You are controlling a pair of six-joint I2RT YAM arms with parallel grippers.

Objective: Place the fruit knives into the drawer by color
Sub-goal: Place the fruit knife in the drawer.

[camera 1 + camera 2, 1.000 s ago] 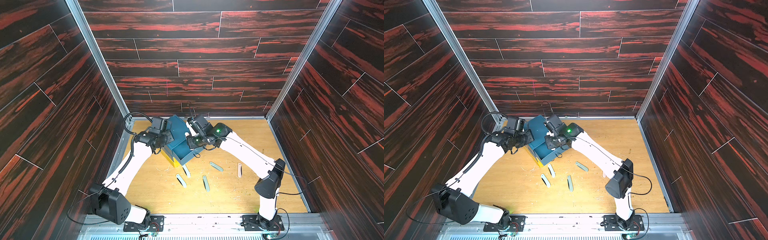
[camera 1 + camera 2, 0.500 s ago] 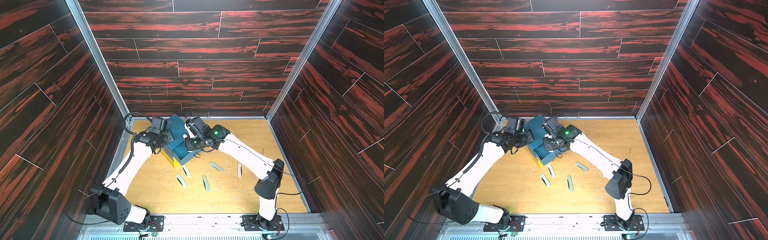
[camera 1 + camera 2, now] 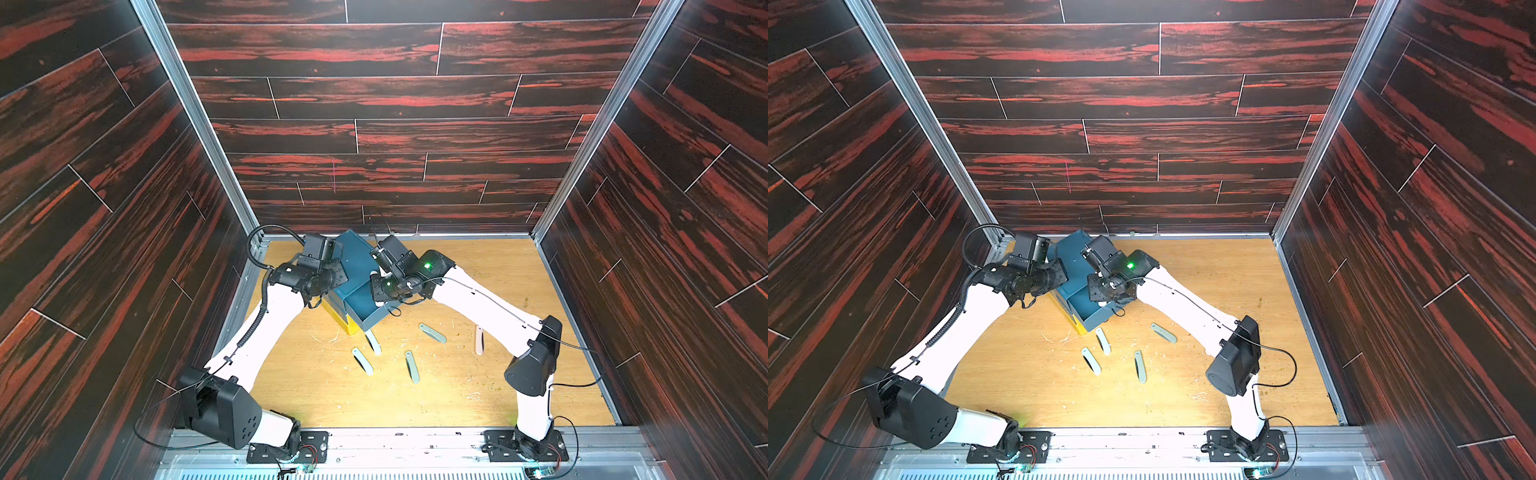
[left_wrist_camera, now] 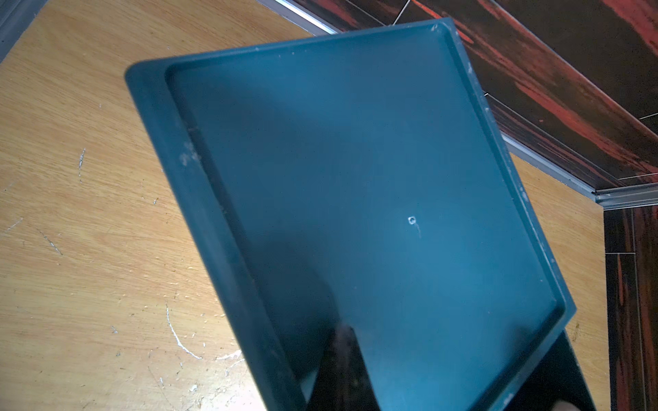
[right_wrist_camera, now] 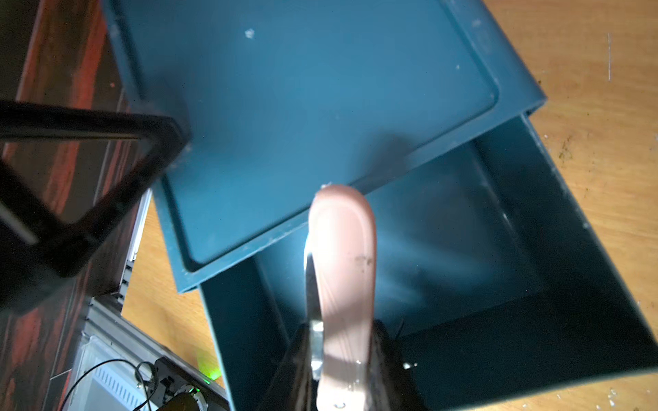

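Gripping a pink knife (image 5: pixel 341 267), right tool (image 5: pixel 341 341) hangs over open drawer (image 5: pixel 527 213).

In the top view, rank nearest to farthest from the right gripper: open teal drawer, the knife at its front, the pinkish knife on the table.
1. open teal drawer, under the right gripper.
2. knife at its front, mid-table.
3. pinkish knife, beside the right arm.
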